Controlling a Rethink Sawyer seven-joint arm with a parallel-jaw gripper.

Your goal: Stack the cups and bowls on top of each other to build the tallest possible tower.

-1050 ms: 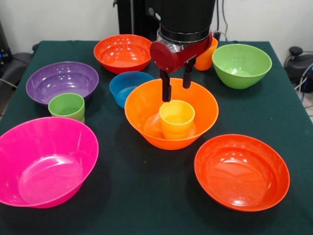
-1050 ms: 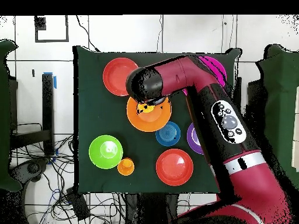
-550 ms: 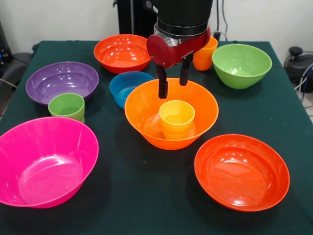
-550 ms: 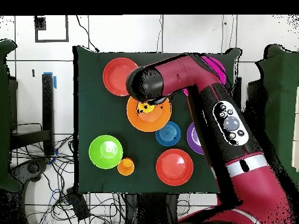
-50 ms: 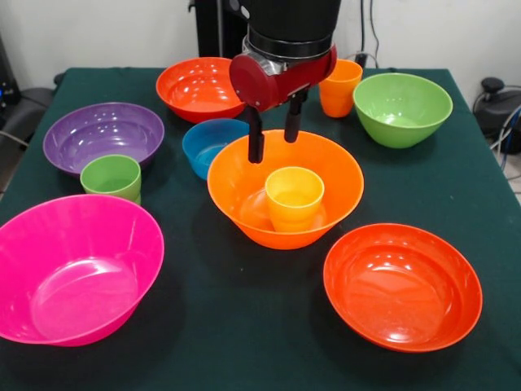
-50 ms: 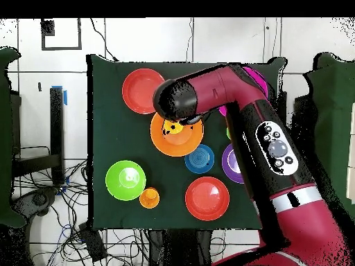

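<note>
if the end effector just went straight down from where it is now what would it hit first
Most likely the yellow cup inside the large light orange bowl. The open end effector points down just behind and to the picture's left of the yellow cup, which it looks set to miss, though depth is uncertain.

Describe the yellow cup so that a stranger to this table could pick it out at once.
Start at the large light orange bowl in the middle of the green table, just below the gripper with its open jaws. The yellow cup stands upright inside that bowl. It is the only cup sitting in a bowl; the green cup and the orange cup stand on the cloth.
</note>
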